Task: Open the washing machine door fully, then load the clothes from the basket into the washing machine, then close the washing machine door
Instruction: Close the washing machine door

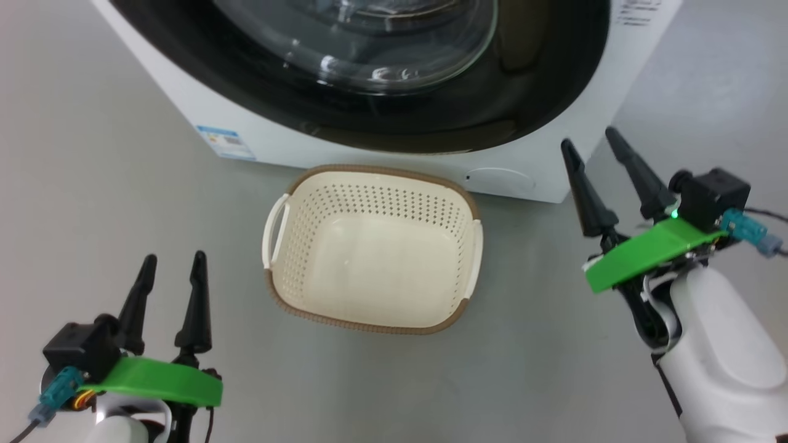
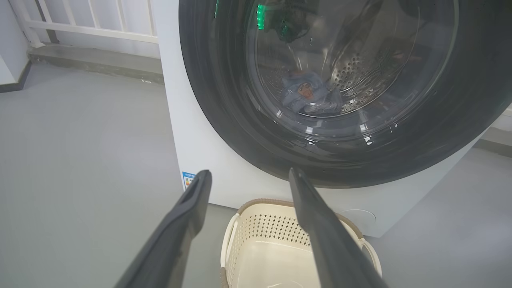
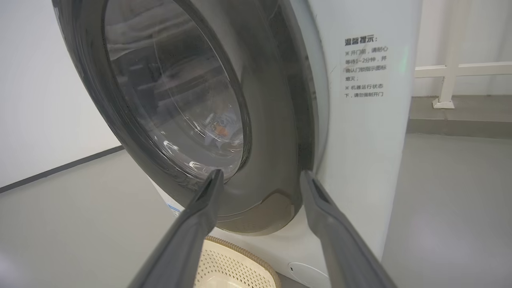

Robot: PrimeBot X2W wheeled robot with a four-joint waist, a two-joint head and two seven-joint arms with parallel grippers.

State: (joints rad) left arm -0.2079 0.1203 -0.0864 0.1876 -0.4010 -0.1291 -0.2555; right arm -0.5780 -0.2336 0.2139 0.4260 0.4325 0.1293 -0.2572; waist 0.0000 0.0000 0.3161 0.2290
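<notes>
Blue clothes (image 2: 308, 94) in wrist views, left end effector (image 1: 174, 255) wide, right end effector (image 1: 588, 136) wide

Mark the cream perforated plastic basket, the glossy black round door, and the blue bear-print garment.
basket (image 1: 381, 197), head view, perforated back wall
door (image 2: 224, 100), left wrist view, black rim
garment (image 2: 306, 91), left wrist view, bear print
</notes>
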